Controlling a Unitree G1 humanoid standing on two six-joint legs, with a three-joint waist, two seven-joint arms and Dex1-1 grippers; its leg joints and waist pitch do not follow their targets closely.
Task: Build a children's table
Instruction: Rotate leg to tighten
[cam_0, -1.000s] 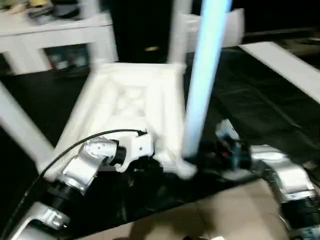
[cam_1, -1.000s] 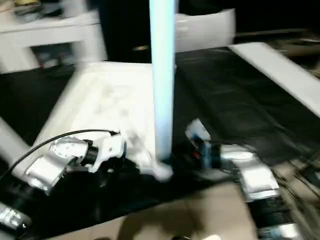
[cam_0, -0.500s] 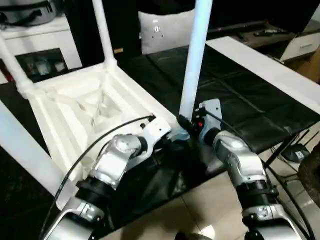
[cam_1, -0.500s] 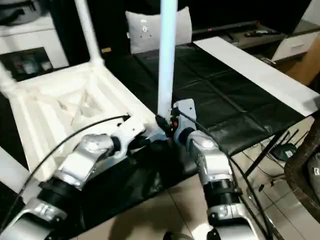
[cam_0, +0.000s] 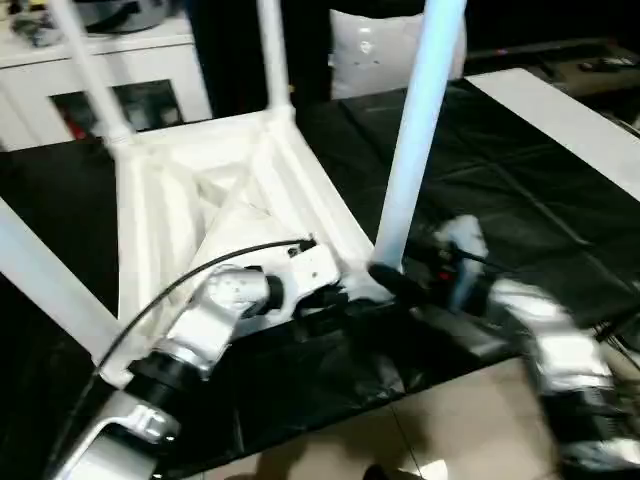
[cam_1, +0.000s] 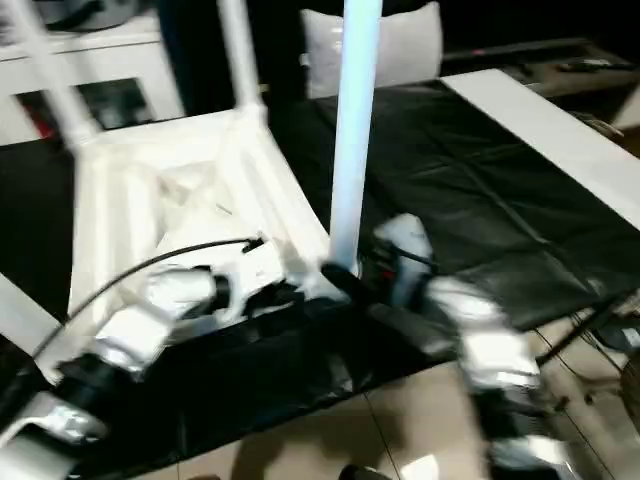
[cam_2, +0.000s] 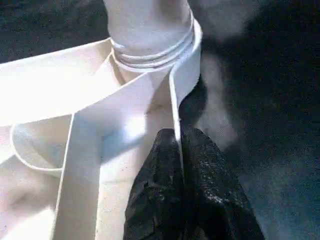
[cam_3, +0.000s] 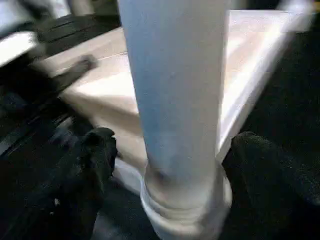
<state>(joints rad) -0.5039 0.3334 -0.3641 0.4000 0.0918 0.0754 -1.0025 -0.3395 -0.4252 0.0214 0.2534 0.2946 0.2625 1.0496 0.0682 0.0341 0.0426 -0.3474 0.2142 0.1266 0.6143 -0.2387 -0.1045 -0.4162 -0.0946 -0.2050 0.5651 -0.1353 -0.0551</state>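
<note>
the small white plastic children's table lies upside down on the black quilted mat, its ribbed underside facing up. one long round tapered white leg stands upright in the near right corner socket, two more rise from the far corners, and a fourth slants past the near left edge. the left gripper sits at the near rim, one finger on each side of the thin wall, just beside that near right socket. the right gripper is to the right, its fingers either side of the leg's base, apart from it. behind the table stands a white cabinet with glass doors; a long flat white board lies at the mat's right.
</note>
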